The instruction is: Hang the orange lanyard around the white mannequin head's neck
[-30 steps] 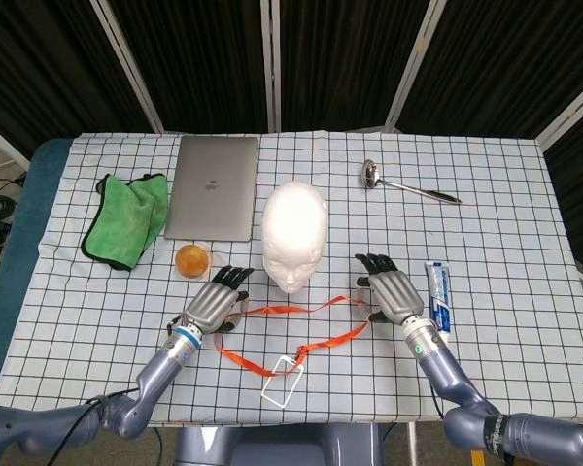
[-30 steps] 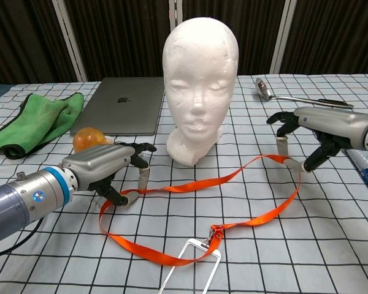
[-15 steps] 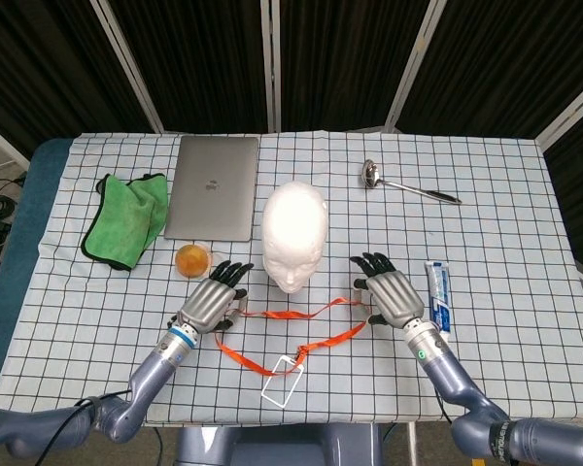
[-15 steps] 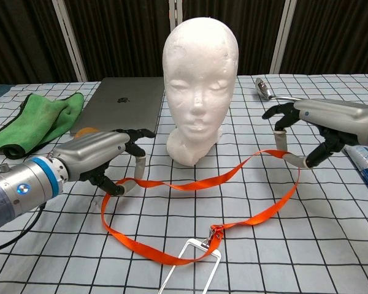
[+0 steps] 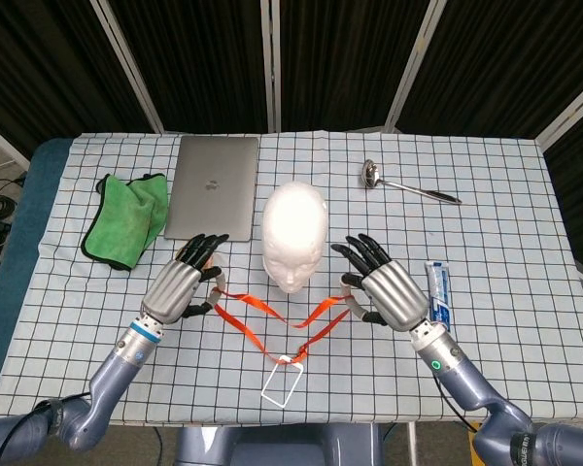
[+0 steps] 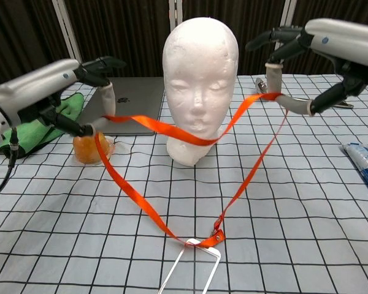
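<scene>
Chest view cuts off both forearms at the frame edges, and the clear badge holder (image 6: 190, 269) runs out of the bottom edge; the orange ball (image 6: 89, 149) sits partly behind the left hand (image 6: 67, 86). In the head view the far run of the orange lanyard (image 6: 172, 131) is clearly apart from the chin of the white mannequin head (image 6: 200, 79). Left hand pinches the strap between thumb and a finger, other fingers extended; right hand (image 6: 306, 52) holds the opposite side of the loop the same way, other fingers spread. The lanyard is raised off the table, stretched side to side between the two sets of fingers, its upper run sagging across the front of the mannequin's jaw, not touching; it is not around the neck. From each hand's fingers the strap descends and converges in a V toward the robot, meeting at the clip on the badge holder resting on the checked cloth (image 6: 294, 233)
</scene>
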Controlling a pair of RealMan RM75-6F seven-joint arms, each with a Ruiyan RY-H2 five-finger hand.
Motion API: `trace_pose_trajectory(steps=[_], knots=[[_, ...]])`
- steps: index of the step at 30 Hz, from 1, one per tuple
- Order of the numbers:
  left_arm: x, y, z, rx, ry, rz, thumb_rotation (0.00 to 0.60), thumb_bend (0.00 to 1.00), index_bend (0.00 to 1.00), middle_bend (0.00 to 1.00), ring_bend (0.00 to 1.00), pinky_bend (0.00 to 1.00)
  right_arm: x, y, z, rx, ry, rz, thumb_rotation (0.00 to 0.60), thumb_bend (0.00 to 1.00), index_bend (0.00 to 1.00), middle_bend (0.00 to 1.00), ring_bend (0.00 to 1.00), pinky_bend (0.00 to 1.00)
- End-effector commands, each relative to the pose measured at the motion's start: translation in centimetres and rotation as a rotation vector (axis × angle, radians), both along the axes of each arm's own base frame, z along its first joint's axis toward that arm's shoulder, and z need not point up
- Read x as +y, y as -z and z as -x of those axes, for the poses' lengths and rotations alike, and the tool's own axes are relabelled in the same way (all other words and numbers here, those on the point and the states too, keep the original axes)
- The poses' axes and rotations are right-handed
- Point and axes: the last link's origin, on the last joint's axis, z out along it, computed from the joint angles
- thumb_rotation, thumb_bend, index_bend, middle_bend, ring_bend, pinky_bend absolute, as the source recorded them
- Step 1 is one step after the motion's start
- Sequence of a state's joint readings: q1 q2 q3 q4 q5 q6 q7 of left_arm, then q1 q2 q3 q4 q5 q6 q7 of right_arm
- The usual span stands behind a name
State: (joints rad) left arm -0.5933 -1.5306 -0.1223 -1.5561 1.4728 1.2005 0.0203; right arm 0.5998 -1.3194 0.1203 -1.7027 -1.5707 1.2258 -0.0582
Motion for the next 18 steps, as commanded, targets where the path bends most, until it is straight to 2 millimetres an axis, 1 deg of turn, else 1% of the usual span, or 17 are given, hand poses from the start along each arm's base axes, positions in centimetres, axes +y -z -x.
trace_pose_trajectory(steps=[1, 4, 10, 13, 18], knots=[[0.6, -2.2, -0.5, -0.085, -0.042, -0.003, 0.600, 0.49, 0.70, 0.00, 0.00, 0.00, -0.1, -1.2, -1.3, -0.047, -0.019, 0.026, 0.600, 0.45, 0.72, 0.12, 0.00, 0.00], [1.5, -3.4, -1.3, -0.140, -0.085, 0.020, 0.600, 0.49, 0.69, 0.00, 0.00, 0.00, -0.4, -1.9, -2.4, -0.083, -0.015, 0.040, 0.600, 0.45, 0.72, 0.12, 0.00, 0.00], [3.0, -4.6, -3.3, -0.174, -0.109, 0.032, 0.600, 0.49, 0.70, 0.00, 0.00, 0.00, -1.6, -2.9, -4.2, -0.166, 0.036, 0.050, 0.600, 0.45, 0.72, 0.12, 0.00, 0.00], [3.7, -5.3, -4.3, -0.189, -0.116, 0.025, 0.600, 0.49, 0.70, 0.00, 0.00, 0.00, -2.4, -3.3, -4.8, -0.166, 0.051, 0.072, 0.600, 0.45, 0.72, 0.12, 0.00, 0.00], [4.8, -6.3, -5.5, -0.194, -0.137, 0.012, 0.600, 0.49, 0.71, 0.00, 0.00, 0.00, -3.5, -4.2, -5.5, -0.177, 0.076, 0.100, 0.600, 0.45, 0.72, 0.12, 0.00, 0.00]])
